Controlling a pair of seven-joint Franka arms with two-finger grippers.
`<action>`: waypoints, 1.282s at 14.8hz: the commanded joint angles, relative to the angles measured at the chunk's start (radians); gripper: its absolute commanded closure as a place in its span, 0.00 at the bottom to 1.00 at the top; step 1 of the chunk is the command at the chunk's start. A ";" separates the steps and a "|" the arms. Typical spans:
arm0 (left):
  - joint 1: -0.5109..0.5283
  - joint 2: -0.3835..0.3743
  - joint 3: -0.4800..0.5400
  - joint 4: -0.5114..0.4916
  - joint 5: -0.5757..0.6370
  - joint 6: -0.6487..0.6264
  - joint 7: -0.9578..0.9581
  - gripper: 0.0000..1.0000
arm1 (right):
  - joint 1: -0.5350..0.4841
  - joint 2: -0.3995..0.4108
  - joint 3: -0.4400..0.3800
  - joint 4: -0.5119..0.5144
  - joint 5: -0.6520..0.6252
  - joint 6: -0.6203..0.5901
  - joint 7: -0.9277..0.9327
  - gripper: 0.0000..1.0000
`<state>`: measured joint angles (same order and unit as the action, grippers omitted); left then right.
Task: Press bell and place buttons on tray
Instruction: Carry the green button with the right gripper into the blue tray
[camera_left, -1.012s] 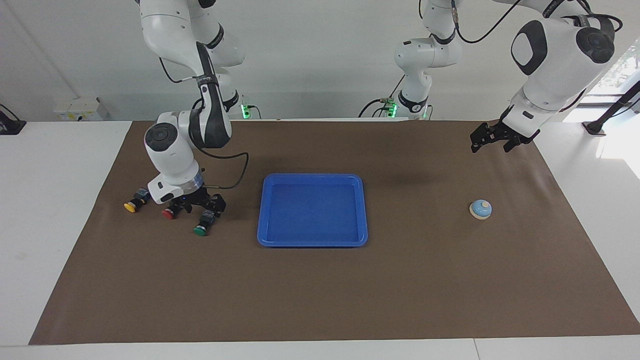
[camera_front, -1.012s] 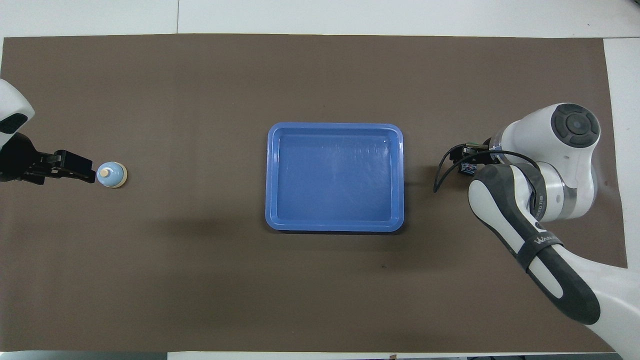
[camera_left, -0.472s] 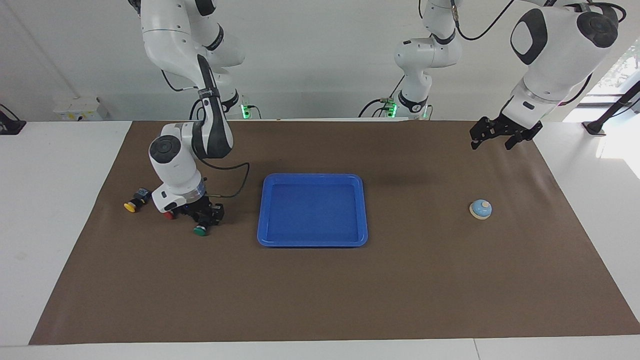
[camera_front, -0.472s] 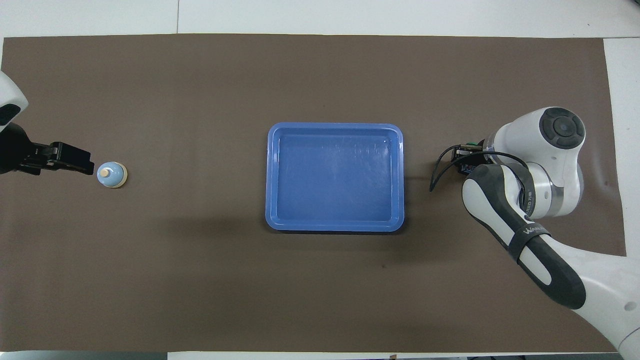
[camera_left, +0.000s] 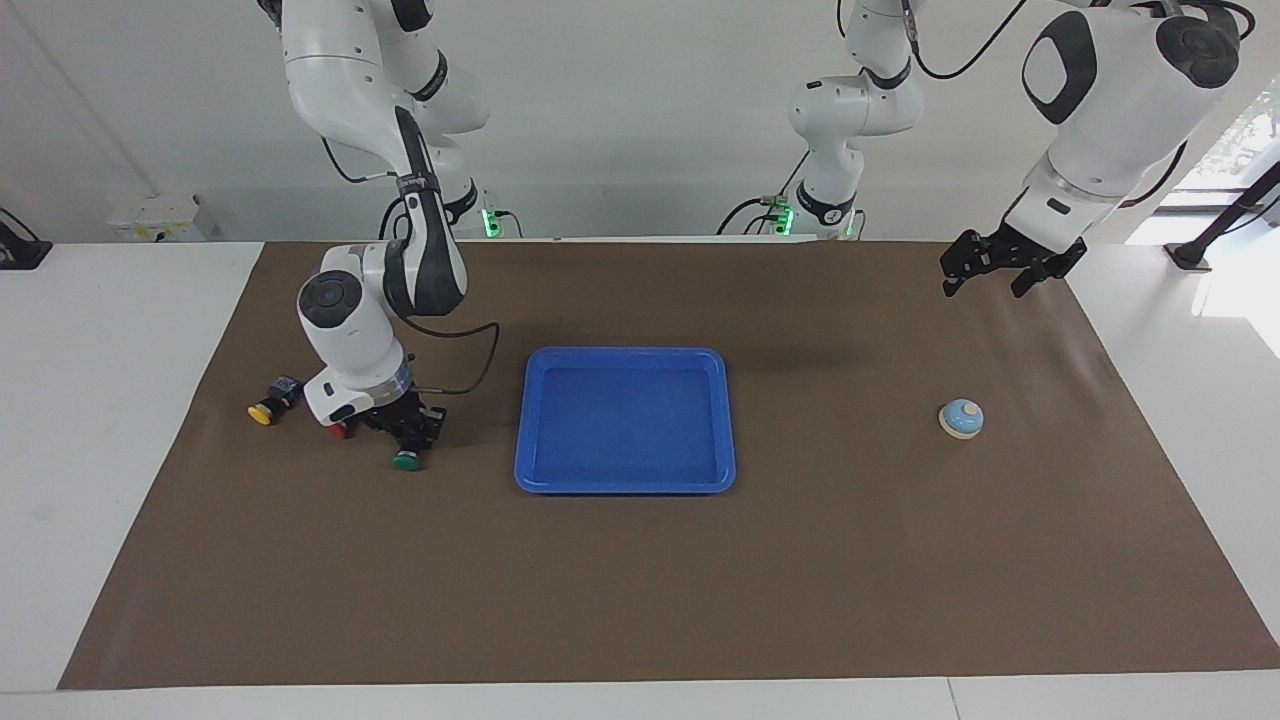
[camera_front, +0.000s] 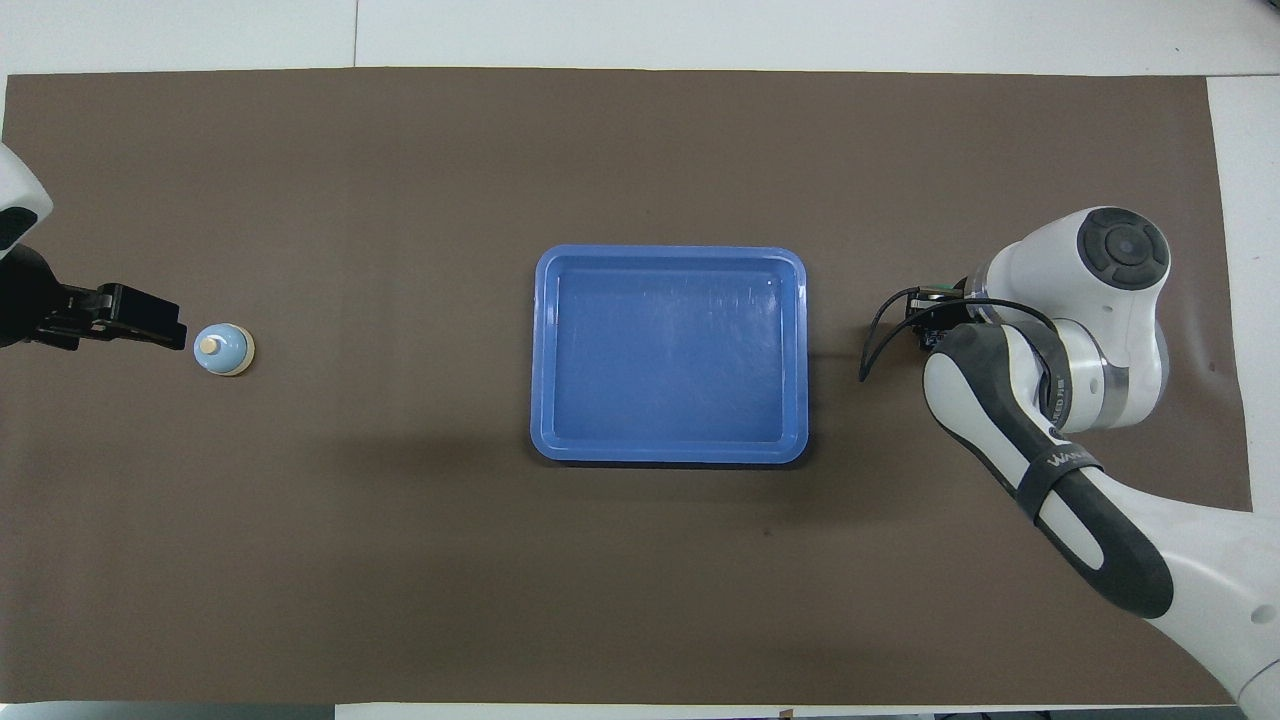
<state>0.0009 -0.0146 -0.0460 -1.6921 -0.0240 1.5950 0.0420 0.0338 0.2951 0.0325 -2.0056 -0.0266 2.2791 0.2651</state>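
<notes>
My right gripper (camera_left: 407, 437) is clamped on the green button (camera_left: 406, 461) beside the tray (camera_left: 625, 484); red (camera_left: 338, 431) and yellow (camera_left: 262, 412) show only facing. My left gripper (camera_left: 985, 268), spread wide, hangs near the bell (camera_left: 961, 418).

Lettering "WANU", cut off, on the right arm's (camera_front: 1050, 440) black forearm band (camera_front: 1068, 470)

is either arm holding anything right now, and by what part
The right gripper is shut on the green button, down at the table, gripping its black body with the cap sticking out. The left gripper hangs open in the air, holding nothing.
</notes>
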 joint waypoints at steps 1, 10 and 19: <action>-0.013 -0.005 0.009 0.005 0.009 -0.013 -0.004 0.00 | 0.058 0.027 0.004 0.167 0.008 -0.165 0.031 1.00; -0.001 -0.007 0.012 0.005 0.009 -0.013 -0.004 0.00 | 0.325 0.084 0.004 0.274 0.008 -0.225 0.248 1.00; -0.001 -0.007 0.012 0.005 0.009 -0.013 -0.004 0.00 | 0.380 0.118 0.004 0.159 0.007 -0.055 0.359 1.00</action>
<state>0.0042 -0.0147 -0.0386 -1.6921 -0.0239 1.5950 0.0420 0.4141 0.4324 0.0381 -1.8136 -0.0220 2.1982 0.6051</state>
